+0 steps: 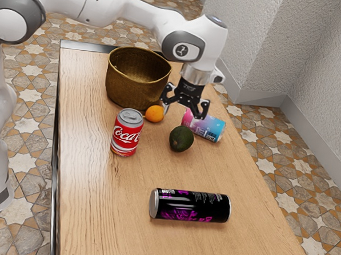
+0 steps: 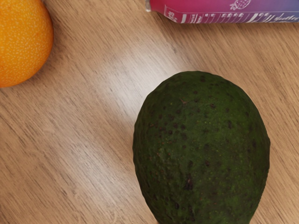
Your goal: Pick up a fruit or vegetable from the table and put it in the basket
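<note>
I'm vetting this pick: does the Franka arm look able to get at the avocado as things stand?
Probably yes: its open gripper hangs above and near the avocado, and bare table separates that fruit from the orange and the pink-and-blue can, seemingly leaving room.

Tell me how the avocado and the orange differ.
The avocado is dark green, while the orange is bright orange. The avocado is egg-shaped, narrowing toward one end; the orange is round. The avocado also looks larger than the orange. Both rest on the table, outside the basket.
</note>
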{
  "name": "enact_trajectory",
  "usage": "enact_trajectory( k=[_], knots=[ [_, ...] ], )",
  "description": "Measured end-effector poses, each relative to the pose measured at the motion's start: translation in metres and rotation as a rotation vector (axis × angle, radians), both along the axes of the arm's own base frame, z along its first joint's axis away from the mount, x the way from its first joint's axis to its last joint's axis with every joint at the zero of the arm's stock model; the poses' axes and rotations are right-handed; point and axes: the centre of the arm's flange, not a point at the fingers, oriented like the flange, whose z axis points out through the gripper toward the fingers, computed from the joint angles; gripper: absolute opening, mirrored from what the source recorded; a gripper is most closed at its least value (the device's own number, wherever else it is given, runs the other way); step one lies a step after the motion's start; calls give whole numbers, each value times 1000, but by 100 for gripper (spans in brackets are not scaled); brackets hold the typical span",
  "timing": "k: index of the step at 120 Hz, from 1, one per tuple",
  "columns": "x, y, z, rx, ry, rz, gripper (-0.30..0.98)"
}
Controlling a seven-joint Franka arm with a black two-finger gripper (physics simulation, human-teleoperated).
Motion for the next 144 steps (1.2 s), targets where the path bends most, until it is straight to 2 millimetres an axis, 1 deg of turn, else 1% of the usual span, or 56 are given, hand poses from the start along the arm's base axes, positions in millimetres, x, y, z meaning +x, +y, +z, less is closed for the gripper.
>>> enact_trajectory(
  k=[15,32,53,96,111,128,144],
  knots=[
    [0,8,-5,-7,0,14,69],
    [2,8,-9,-9,-6,11,69],
    [5,0,-11,-9,-19,-8,69],
    [12,-21,-23,-23,-16,-45,69],
    [12,-25,-25,-28,-15,-55,69],
    [13,-21,-28,-31,-12,-53,69],
    [14,-7,-35,-30,-5,-34,69]
  ],
)
